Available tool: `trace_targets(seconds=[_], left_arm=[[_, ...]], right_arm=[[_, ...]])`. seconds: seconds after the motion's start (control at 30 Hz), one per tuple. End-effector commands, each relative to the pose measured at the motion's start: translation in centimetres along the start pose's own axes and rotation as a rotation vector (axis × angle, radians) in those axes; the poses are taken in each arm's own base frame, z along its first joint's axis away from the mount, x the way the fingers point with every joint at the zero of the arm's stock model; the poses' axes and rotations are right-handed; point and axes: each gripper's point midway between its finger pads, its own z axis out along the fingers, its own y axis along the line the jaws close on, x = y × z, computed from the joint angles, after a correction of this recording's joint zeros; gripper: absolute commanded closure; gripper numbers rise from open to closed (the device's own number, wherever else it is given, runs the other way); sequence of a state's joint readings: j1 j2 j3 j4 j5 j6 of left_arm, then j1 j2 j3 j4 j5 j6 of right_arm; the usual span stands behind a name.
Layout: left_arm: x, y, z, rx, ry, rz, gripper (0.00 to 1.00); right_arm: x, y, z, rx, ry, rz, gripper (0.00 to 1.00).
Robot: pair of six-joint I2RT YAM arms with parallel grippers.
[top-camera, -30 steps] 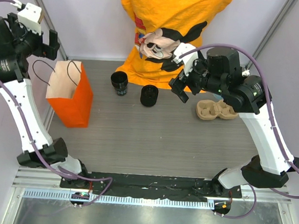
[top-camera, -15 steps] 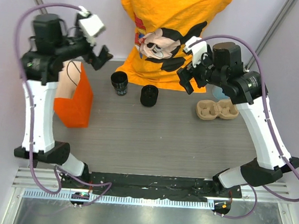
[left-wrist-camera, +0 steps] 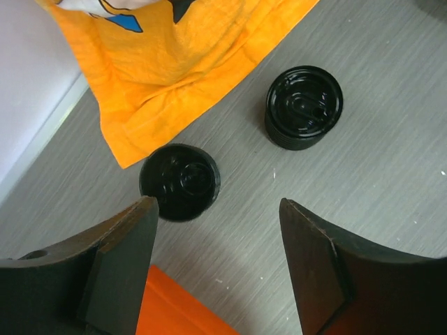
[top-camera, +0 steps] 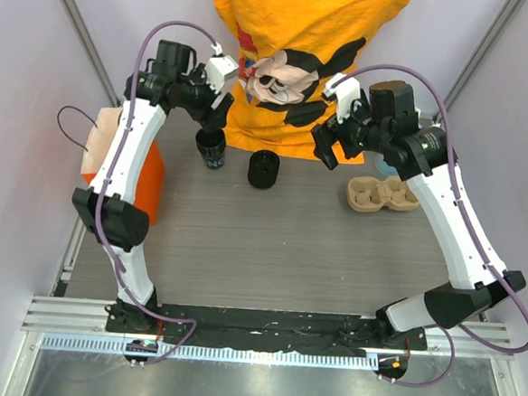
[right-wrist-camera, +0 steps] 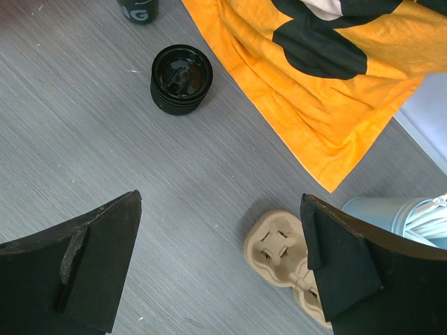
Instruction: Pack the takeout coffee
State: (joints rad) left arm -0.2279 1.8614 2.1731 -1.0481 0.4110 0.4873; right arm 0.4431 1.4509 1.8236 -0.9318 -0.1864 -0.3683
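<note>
Table (top-camera: pixel 270 244): grey wood-grain; both arms reach towards its far edge.
Orange paper bag (top-camera: pixel 151 186): stands near the left edge, partly hidden behind the left arm. I can see part of its mouth from here.
Left gripper (top-camera: pixel 220 113): hangs above the cup near the far edge, jaws spread wide and holding nothing.
Right gripper (top-camera: pixel 327 143): raised over the far right part of the table, jaws spread and empty, well apart from the cup.
Cup carrier (top-camera: pixel 382 194): pulp tray lying near the right edge, untouched.
Takeout coffee (top-camera: pixel 210 149): black open cup near the far edge, left of centre, just beside the hem of the orange shirt (top-camera: pixel 300 65).
Lid stack (top-camera: pixel 263 169): short black ribbed round, near the cup on its right and apart from it.
Pointing: the cup stands upright, open mouth up, long axis vertical.
Step in hand: I judge it the approach for the grasp; nothing is packed yet.
Next move: lower the spread jaws round the cup's body, close, lift it level, carry it left to the bag.
</note>
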Motion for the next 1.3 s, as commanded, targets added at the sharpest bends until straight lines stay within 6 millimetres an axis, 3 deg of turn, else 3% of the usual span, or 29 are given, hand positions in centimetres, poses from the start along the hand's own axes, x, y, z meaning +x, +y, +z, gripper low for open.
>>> trace_targets(seconds=[0.0,0.2,0.47,0.83,1.27], left_arm=[[-0.3,1.1,1.9,0.003,0.002,-0.029,0.27],[3.1,0.5,5.8,0.089,0.110,-0.118,0.33],[6.5,1.4,7.5,0.034,0.229,-0.195,0.45],[8.4,1.2,8.8,0.028,0.278,-0.240,0.54],[10.0,1.8,10.5,0.005,0.315,-0.237,0.53]], right_arm=[[-1.5,-0.3,0.2,-0.004,-0.070,0.010,0.00],[-1.3,-0.5,0.5,-0.011,-0.066,0.019,0.01],[-1.3,-0.1,0.5,-0.031,-0.066,0.032,0.00],[-1.3,0.1,-0.1,-0.038,-0.070,0.033,0.00],[-1.3,0.4,-0.2,-0.052,-0.075,0.037,0.00]])
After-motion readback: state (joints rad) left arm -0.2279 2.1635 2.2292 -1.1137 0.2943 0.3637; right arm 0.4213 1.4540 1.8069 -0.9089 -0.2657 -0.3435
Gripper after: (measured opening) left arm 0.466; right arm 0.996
